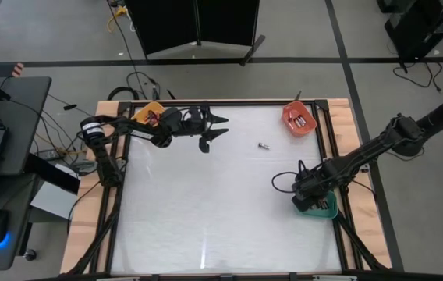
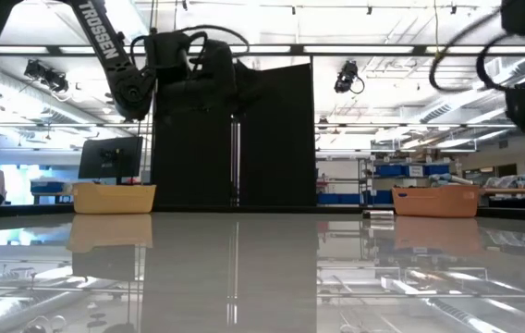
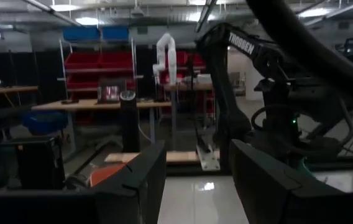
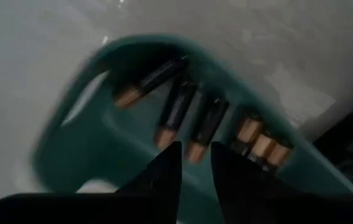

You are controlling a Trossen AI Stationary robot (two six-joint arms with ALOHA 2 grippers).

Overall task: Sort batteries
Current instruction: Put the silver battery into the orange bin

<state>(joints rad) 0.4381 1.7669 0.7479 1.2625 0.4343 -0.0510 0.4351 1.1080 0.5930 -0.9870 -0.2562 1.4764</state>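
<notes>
Several batteries point(image 4: 176, 109), dark with copper ends, lie in the green tray point(image 4: 71, 143) at the table's right edge. My right gripper point(image 4: 195, 152) hangs just above them, pointing down, its fingers a little apart with nothing between them. One battery point(image 1: 264, 145) lies alone on the table's far middle. More batteries point(image 1: 300, 120) sit in the red-orange tray point(image 1: 290, 115) at the far right. My left gripper point(image 1: 220, 126) hovers open above the far left of the table, pointing level toward the right, beside the orange tray point(image 1: 150, 115).
The white tabletop point(image 1: 206, 203) stretches wide between the two arms, inside a dark frame point(image 1: 120, 211). In the low view the orange tray point(image 2: 115, 196) and the red-orange tray point(image 2: 435, 200) stand at the far edge. Cables point(image 1: 284, 183) loop beside my right wrist.
</notes>
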